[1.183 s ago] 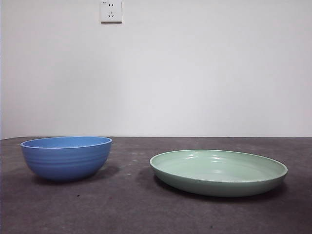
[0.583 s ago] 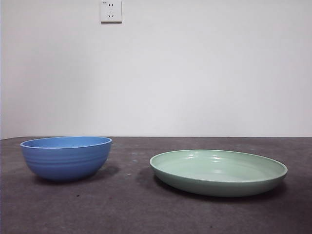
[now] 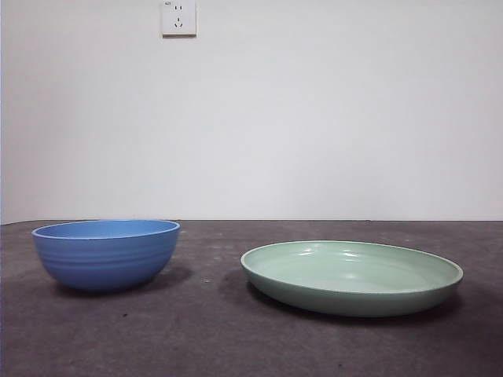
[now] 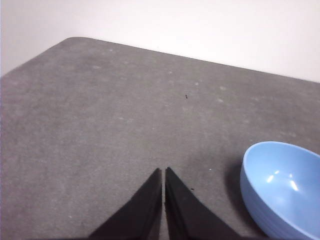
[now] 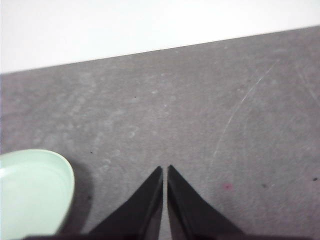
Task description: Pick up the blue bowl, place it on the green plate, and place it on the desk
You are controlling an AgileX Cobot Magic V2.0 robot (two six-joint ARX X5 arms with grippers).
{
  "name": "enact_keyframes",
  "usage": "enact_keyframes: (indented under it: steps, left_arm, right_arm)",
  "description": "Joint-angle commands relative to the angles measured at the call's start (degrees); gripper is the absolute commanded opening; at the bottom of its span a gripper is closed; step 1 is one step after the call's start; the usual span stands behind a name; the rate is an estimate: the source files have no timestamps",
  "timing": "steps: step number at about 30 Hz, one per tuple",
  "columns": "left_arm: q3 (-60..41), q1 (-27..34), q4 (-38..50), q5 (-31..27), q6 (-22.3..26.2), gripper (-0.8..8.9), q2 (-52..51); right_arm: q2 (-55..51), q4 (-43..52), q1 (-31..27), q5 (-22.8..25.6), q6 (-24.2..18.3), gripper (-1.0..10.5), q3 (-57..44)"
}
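Your left claw (image 4: pixel 163 172) was pressed together beside the blue bowl (image 4: pixel 282 187); you needed to part it over the rim

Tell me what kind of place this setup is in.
Probably an indoor lab or test bench, not a kitchen: a bare dark grey desk against a plain white wall with one power socket, and only a blue bowl and an empty green plate set apart on it.

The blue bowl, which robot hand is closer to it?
Left. The left gripper hangs shut above the desk with the blue bowl just beside it. The right gripper, also shut, sees only the green plate; no bowl in its view.
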Motion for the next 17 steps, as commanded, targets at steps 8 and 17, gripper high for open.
enact_keyframes:
  steps: [8,17]
  left_arm:
    - [7.5,-0.7,0.0,0.2,-15.1,0.11,0.8]
    - [25.4,-0.7,-5.0,1.9,-13.9,0.11,11.0]
  right_arm:
    - [0.0,1.7,1.6,1.0,15.2,0.1,6.8]
    - [10.7,-5.7,1.9,-3.3,15.9,0.1,24.4]
